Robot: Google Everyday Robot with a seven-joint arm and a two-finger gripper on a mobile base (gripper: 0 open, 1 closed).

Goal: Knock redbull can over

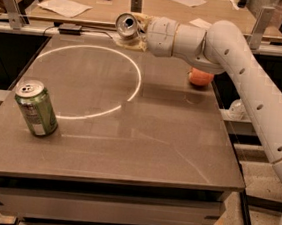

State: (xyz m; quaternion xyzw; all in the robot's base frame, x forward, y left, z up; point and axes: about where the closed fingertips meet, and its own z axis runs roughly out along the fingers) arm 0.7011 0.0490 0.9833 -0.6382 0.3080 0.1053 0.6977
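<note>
The redbull can [126, 25], slim and silver with its pull-tab top facing the camera, is held up above the far edge of the table and tilted well over to the left. My gripper [139, 31] is holding the can from its right side, at the end of the white arm [189, 39] reaching in from the right. The can's lower body is hidden behind the gripper.
A wider green can [36, 108] stands upright near the table's [142, 150] front left. An orange round fruit [200, 77] lies at the right edge behind the arm. A bright ring of light lies on the tabletop. Another desk with papers stands behind.
</note>
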